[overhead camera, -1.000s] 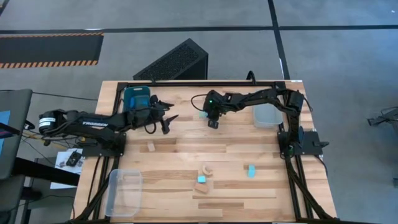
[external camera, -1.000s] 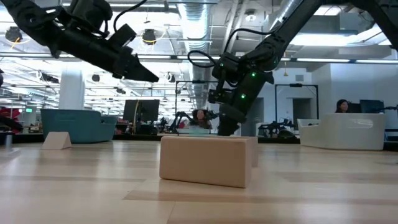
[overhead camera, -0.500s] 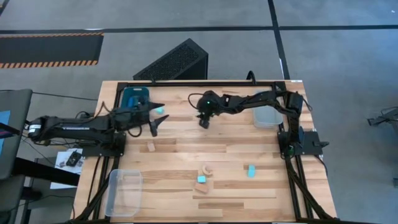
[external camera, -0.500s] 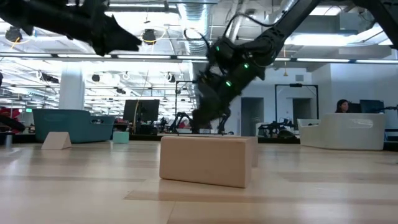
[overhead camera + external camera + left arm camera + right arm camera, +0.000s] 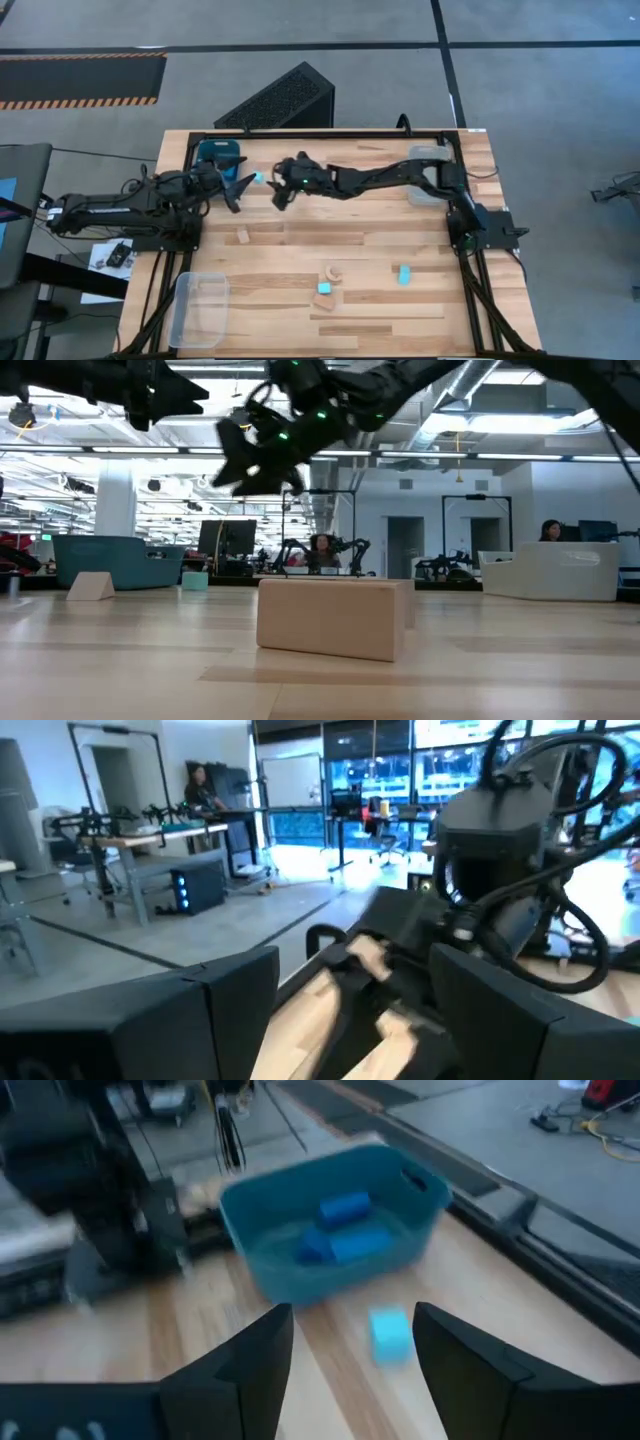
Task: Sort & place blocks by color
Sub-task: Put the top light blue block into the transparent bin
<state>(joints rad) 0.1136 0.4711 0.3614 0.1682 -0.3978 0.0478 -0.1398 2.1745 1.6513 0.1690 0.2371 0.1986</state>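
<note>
My right gripper (image 5: 279, 192) (image 5: 350, 1318) is open and reaches across to the far left of the table, raised above it. A light cyan block (image 5: 258, 178) (image 5: 390, 1332) lies on the wood just ahead of it. Beyond the block stands the teal bin (image 5: 220, 153) (image 5: 300, 1275), holding dark blue blocks (image 5: 345, 1230). My left gripper (image 5: 232, 190) (image 5: 355, 960) is open, empty and raised beside the bin. On the near half lie two more cyan blocks (image 5: 403, 274) (image 5: 324, 287), a tan arch (image 5: 331, 271) and tan blocks (image 5: 243, 236) (image 5: 330, 299).
A clear bin (image 5: 200, 308) sits at the near left corner. Another clear bin (image 5: 428, 190) by the far right edge is partly under my right arm. In the low view a tan block (image 5: 335, 618) stands close in front. The two grippers are close together near the teal bin.
My right gripper has swept from the table's far middle toward the left, rising as it went, and now faces the cyan block and the teal bin. My left gripper has drawn back toward the left edge, and that cyan block has moved left from the far middle to near the bin.
</note>
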